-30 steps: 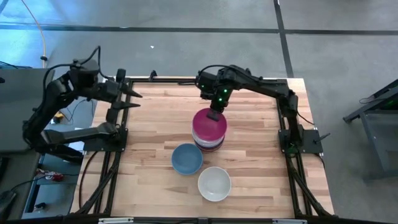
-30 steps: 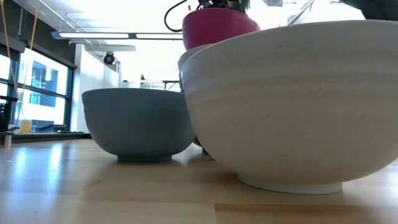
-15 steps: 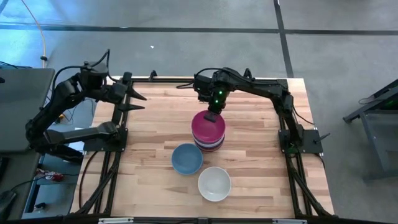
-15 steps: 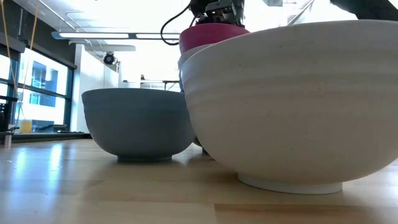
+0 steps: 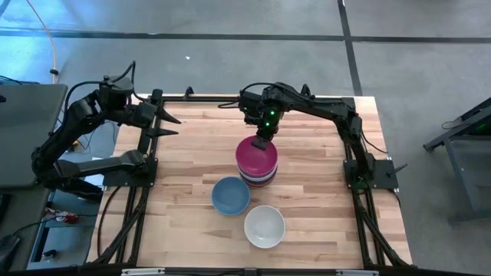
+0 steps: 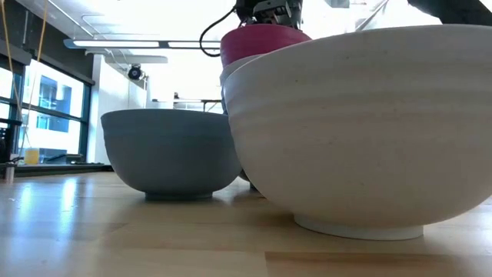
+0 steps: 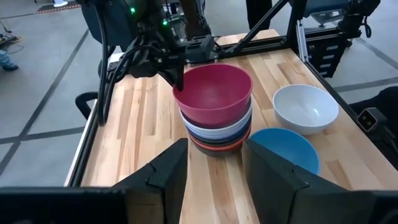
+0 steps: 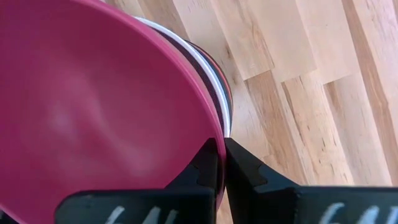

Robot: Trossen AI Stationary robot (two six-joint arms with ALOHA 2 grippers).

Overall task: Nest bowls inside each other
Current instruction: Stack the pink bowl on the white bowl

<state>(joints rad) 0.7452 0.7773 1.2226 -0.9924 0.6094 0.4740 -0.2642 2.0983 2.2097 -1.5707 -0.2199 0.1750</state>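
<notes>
Magenta and deep, the top bowl [image 5: 257,155] sits on the stack of bowls [image 7: 216,134] near the middle of the wooden table [image 5: 184,184]. A second ago it hung slightly higher; now it has dropped onto the stack, though in the left wrist view it rides slightly proud, so I judge it lowered but not fully seated. The right gripper [image 8: 221,163] still pinches its rim at 12 o'clock, one finger inside and one outside; letting go looks like the next step.

At 7 o'clock of the stack, just beside it, stands the light blue bowl [image 5: 230,195], and farther toward 6 o'clock the white bowl [image 5: 265,226]; both remain to be nested. Neither blocks the stack from above. The left gripper [image 5: 165,123] waits at 10 o'clock by the table edge, its fingers spread apart.
</notes>
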